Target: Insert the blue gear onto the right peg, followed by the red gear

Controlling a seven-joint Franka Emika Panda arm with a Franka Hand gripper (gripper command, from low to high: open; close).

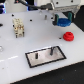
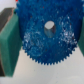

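Gripper [image 1: 62, 21] pinching the blue gear [image 2: 48, 38], held up off the desk near the far edge. Looks like the carry step, gear one. Next up: swing over the grey plate [image 1: 46, 56] near the front edge, line the hole up with the right peg [image 1: 51, 49], lower gently. Red gear [image 1: 67, 36] waiting just beside, toward the desk's right edge.

We see both pictures small and coarse, with soft edges everywhere. The exterior view is brightly and evenly lit; the white table [image 1: 15, 55] nearly washes out, and objects cast only faint, short shadows. The wrist view is blurred from closeness: the blue gear [image 2: 47, 37] shows speckled glints, its teeth smeared.
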